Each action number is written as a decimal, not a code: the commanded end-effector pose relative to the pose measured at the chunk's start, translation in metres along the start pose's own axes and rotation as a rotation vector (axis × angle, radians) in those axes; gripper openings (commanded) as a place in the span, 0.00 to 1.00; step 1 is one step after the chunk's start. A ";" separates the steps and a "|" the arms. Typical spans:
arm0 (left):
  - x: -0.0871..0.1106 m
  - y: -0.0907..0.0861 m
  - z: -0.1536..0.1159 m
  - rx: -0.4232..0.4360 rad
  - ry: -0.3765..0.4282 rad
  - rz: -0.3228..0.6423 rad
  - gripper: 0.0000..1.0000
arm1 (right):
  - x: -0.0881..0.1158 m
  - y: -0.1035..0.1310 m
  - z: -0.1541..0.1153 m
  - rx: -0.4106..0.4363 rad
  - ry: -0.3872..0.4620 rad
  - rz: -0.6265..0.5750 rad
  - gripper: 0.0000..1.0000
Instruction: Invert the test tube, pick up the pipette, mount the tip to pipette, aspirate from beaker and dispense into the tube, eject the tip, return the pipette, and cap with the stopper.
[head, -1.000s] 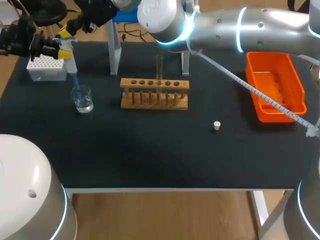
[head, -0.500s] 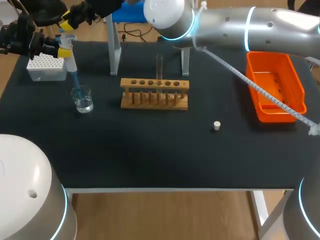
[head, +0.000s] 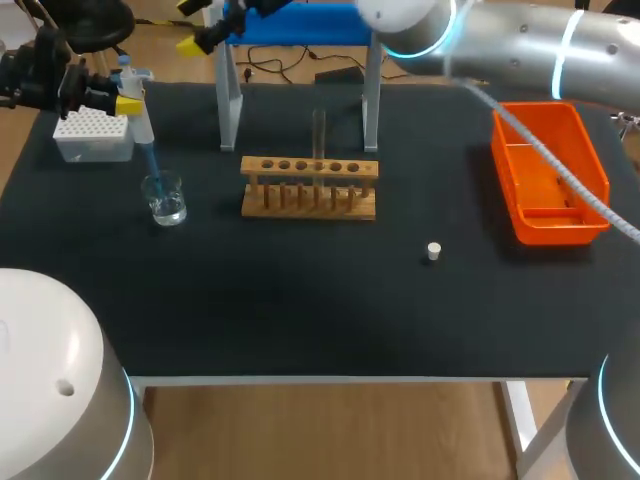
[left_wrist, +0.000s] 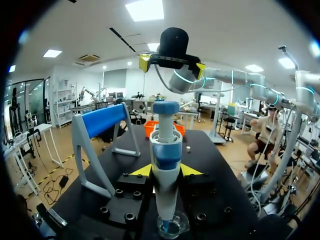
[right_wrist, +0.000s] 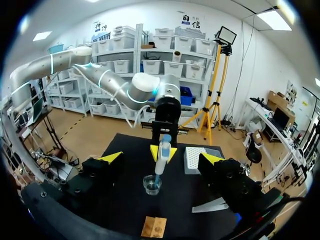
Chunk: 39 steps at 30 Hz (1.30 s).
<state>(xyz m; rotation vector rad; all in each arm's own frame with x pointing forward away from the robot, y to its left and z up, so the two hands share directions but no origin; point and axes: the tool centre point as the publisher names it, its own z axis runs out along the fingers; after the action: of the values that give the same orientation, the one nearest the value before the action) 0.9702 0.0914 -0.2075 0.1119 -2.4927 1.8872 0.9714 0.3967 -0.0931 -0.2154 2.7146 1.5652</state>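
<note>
My left gripper (head: 125, 92) is shut on the white and blue pipette (head: 141, 122), held upright at the table's far left. The pipette's blue tip (head: 151, 163) dips into the glass beaker (head: 165, 200). In the left wrist view the pipette (left_wrist: 166, 150) stands between the fingers of my left gripper (left_wrist: 166, 171), over the beaker (left_wrist: 172, 227). My right gripper (head: 200, 25) hangs open and empty, above and behind the pipette, apart from it. The right gripper (right_wrist: 161, 158) looks down on the pipette (right_wrist: 162, 150). A test tube (head: 319, 135) stands upright in the wooden rack (head: 310, 187). The stopper (head: 433, 251) lies on the mat.
A white tip box (head: 93, 135) sits just behind the beaker. The blue pipette stand (head: 300, 25) with grey legs rises behind the rack, near my right arm. An orange bin (head: 550, 170) is at the right.
My right gripper has opened, risen off the pipette's top and pulled back to the right. The left gripper and pipette have stayed in place over the beaker.
</note>
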 end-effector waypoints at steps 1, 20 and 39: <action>-0.001 0.000 -0.001 0.000 0.004 0.001 0.00 | 0.011 -0.017 -0.054 -0.018 0.011 -0.021 1.00; -0.001 0.000 -0.001 0.000 0.004 0.001 0.00 | 0.049 -0.114 -0.123 -0.047 -0.040 0.014 1.00; -0.001 0.000 -0.001 0.000 0.004 0.001 0.00 | 0.051 -0.178 -0.106 -0.026 0.020 0.048 1.00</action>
<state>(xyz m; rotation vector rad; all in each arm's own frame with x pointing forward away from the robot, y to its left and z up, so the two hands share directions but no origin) 0.9702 0.0914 -0.2074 0.1120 -2.4927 1.8871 0.9428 0.2095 -0.1919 -0.1581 2.7308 1.6104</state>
